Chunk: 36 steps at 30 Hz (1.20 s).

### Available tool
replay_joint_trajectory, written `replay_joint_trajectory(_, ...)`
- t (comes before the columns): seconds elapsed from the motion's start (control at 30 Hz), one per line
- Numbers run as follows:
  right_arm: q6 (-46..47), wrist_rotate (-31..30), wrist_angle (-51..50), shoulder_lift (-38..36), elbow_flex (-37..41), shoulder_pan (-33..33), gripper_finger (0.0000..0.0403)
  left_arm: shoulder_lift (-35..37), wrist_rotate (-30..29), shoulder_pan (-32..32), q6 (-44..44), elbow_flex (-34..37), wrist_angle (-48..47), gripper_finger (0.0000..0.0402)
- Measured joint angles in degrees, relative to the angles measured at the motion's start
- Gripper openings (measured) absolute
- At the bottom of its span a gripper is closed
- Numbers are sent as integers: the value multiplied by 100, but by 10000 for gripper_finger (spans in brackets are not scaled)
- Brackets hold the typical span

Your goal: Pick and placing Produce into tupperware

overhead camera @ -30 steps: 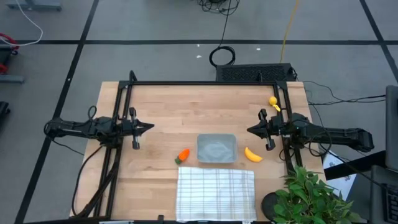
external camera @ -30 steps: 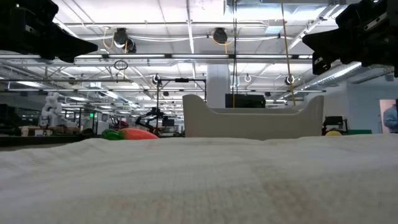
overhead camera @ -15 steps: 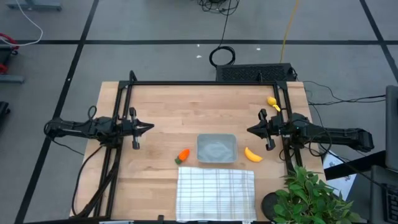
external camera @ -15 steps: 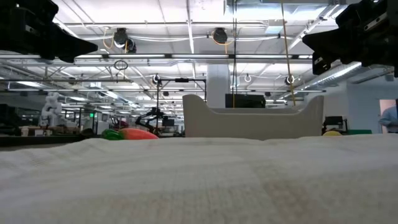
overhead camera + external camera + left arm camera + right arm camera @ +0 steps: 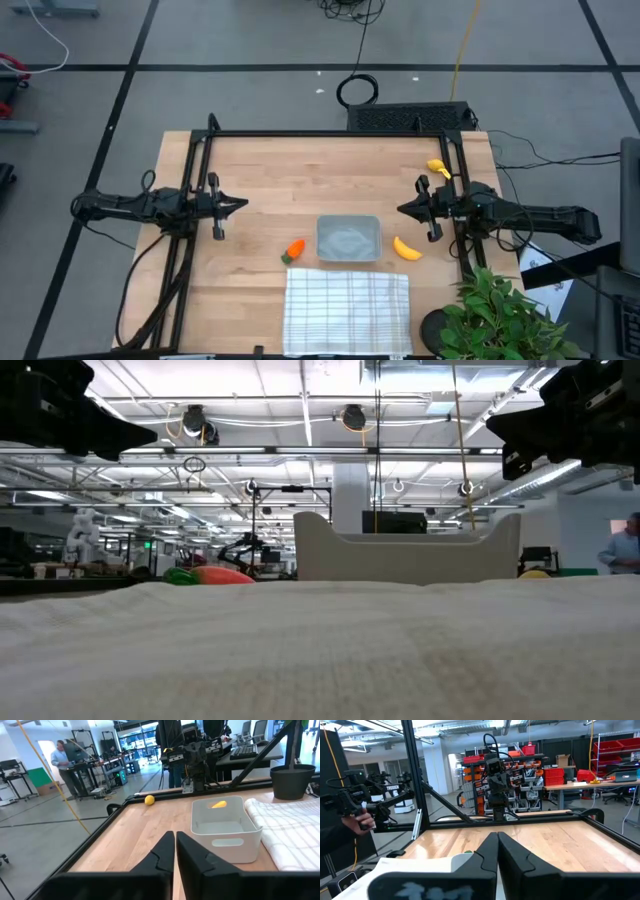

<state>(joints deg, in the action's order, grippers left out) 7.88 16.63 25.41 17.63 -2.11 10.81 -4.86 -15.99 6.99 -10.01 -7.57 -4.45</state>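
I see the translucent grey rectangular plastic tupperware [image 5: 348,239] on the wooden worktop [image 5: 300,180], orange carrot [image 5: 294,249] and curved yellow banana [image 5: 405,248] just beside it, round yellow fruit [image 5: 437,165] well apart. Left gripper [image 5: 238,204] and right gripper [image 5: 404,209] flank it, jaws closed, empty.

I see a light wooden butcher-block table [image 5: 290,175] edged by a black metal frame. On it, near the front centre, sits a translucent grey rectangular plastic container [image 5: 348,239]. Just left of it lies a small orange toy carrot with a green top [image 5: 292,250]; just right, a curved yellow toy banana [image 5: 405,248]. A white grid-striped cloth [image 5: 347,310] covers the front edge. A small yellow fruit [image 5: 438,166] rests by the right rear rail.
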Motion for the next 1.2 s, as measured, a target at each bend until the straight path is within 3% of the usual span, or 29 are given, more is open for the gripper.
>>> replay_joint_trajectory(0.53,0,1,0,0,0,0,0,0,0,0,456,0,162,2)
replay_joint_trajectory(0.7,-2,1,0,0,0,-2,0,0,0,-1,468,0,393,15)
replay_joint_trajectory(1.2,-319,1,2,0,0,0,0,-307,-232,-1,1456,0,627,2)
